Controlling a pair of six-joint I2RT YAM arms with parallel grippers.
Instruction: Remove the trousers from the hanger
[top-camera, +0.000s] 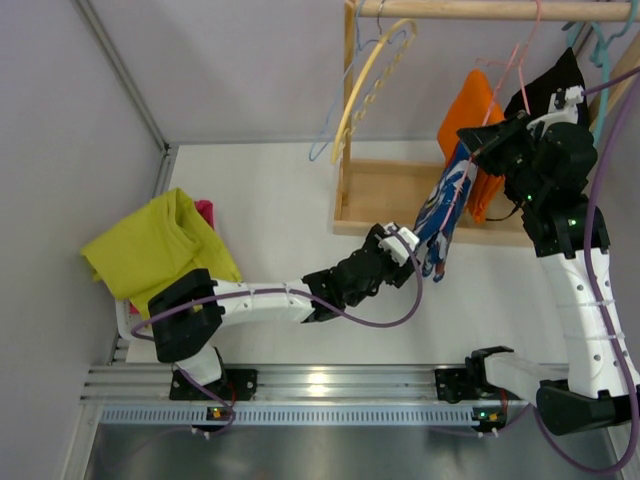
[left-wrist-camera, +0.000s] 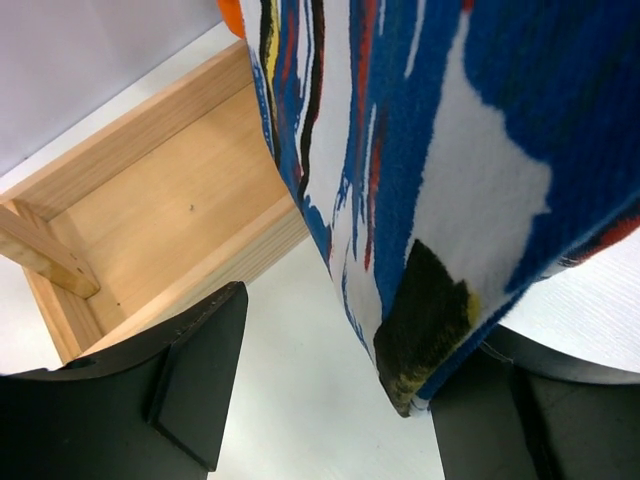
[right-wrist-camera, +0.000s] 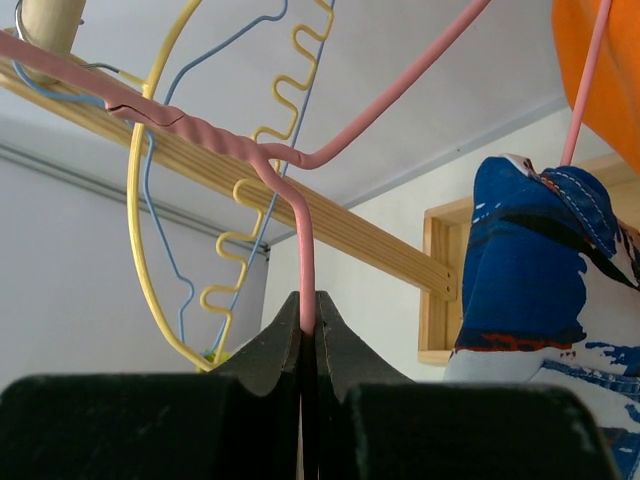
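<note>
The trousers (top-camera: 443, 215) are blue, white and red patterned and hang from a pink wire hanger (top-camera: 517, 70) in front of the wooden rack. My right gripper (top-camera: 492, 138) is shut on the pink hanger (right-wrist-camera: 303, 250) just below its twisted neck, the wire pinched between the fingertips of the gripper (right-wrist-camera: 308, 312). The trousers (right-wrist-camera: 530, 260) drape to the left of it. My left gripper (top-camera: 405, 248) is open at the trousers' bottom hem. In the left wrist view the trousers (left-wrist-camera: 450, 150) hang down between the spread fingers of the gripper (left-wrist-camera: 345, 385), their hem close to the right finger (left-wrist-camera: 520, 420).
A wooden rack base (top-camera: 385, 195) and top rod (top-camera: 480, 10) stand at the back, carrying a yellow hanger (top-camera: 370, 70), an orange garment (top-camera: 470, 105) and a black garment (top-camera: 555, 85). A yellow garment pile (top-camera: 160, 245) lies at the left by the wall.
</note>
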